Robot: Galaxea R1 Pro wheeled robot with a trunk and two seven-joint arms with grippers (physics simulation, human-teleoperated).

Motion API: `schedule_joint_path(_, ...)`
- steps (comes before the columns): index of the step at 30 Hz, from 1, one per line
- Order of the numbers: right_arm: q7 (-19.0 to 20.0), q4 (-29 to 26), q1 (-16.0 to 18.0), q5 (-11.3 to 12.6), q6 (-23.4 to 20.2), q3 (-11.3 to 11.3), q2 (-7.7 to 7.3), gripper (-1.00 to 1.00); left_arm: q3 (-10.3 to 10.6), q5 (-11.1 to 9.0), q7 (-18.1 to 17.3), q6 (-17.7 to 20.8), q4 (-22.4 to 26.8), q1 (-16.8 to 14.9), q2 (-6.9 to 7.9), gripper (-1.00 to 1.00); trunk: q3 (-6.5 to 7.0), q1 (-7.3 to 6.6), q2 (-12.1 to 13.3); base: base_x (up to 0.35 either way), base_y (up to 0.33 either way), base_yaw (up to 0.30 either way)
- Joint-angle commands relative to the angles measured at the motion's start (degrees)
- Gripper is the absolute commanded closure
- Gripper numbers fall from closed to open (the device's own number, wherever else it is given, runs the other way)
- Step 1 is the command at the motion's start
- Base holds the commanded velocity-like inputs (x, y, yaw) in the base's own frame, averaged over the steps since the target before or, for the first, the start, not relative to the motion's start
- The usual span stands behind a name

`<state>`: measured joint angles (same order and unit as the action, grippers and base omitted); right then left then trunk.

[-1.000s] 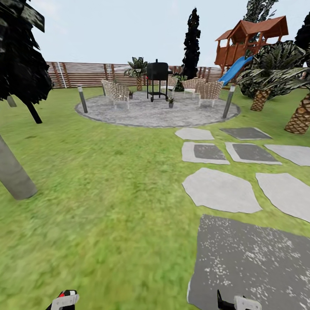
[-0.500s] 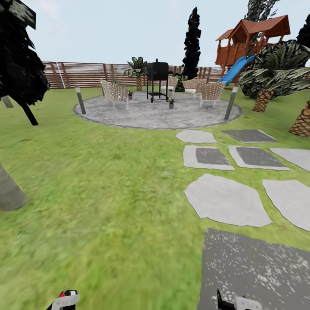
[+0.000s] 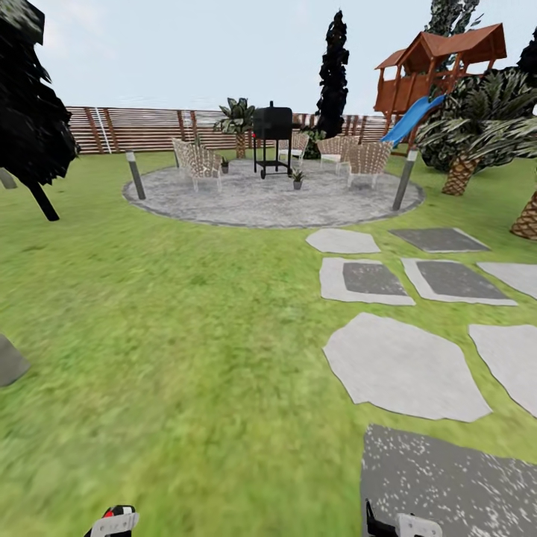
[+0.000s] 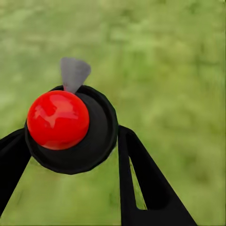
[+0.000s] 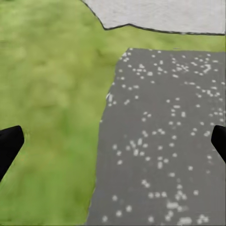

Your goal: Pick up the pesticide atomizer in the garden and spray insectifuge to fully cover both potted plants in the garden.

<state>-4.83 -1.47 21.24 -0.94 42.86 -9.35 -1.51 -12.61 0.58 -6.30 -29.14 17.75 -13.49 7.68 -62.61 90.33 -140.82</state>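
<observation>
The pesticide atomizer (image 4: 70, 127) sits clamped in your left gripper (image 4: 70, 141), light and rigid, probably slick; hold its body, below the red top. Your right gripper (image 5: 113, 141) hangs spread, empty, over a dark stepping stone.

Lawn and paving

Green lawn (image 3: 186, 313) carries stepping stones (image 3: 403, 365) at three o'clock, a round paved patio (image 3: 272, 201) at twelve.

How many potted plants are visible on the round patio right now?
2: one potted plant right of the grill, another left of it by a wicker chair. Chairs may hide more.
</observation>
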Motion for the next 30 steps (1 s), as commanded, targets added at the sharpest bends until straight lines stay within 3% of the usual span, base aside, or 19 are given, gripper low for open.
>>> schedule_joint_path(1,-0.17,0.03,0.03,-0.07,0.17,-0.15,0.14,-1.0,-0.48,0.04,-0.55,-0.13,-0.07,-0.04,-0.03,1.0,-0.05,0.02,-0.02,0.339,0.0,0.0)
schedule_joint_path(7,-0.04,-0.18,0.03,0.05,0.2,-0.11,0.65,-1.0,-0.54,0.03,-0.56,-0.13,-0.16,-0.04,-0.03,1.0,-0.05,0.02,-0.02,0.339,0.0,0.0)
schedule_joint_path(30,-0.2,-0.09,0.03,0.03,0.26,-0.14,-0.01,-1.0,-0.66,0.03,-0.47,-0.13,-0.17,-0.04,-0.02,1.0,-0.05,0.02,-0.02,0.34,0.0,0.0)
